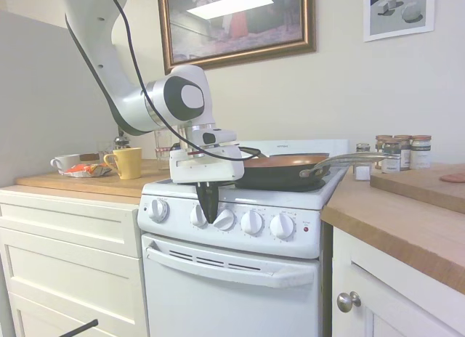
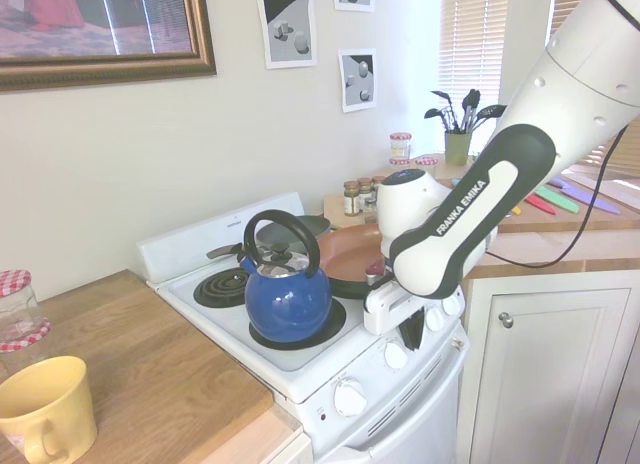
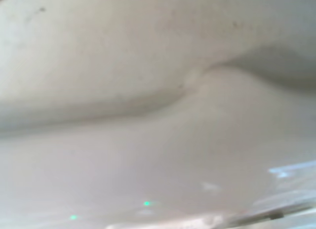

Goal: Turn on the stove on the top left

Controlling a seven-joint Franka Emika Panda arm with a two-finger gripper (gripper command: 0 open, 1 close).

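First exterior view: our pincer (image 1: 210,206) at the stove (image 1: 240,228) knobs.
We see it narrow, between the second knob (image 1: 197,216) and third knob (image 1: 224,219); they look rigid and smooth, so we would pinch across the rim.

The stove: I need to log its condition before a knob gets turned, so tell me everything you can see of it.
The stove is a narrow white freestanding range between wooden counters. Its front panel carries five round white knobs and a small red light; below is a white oven-door handle. The gripper hangs in front of the panel between the second and third knobs. On top sit black coil burners, a blue kettle and a copper-coloured pan.
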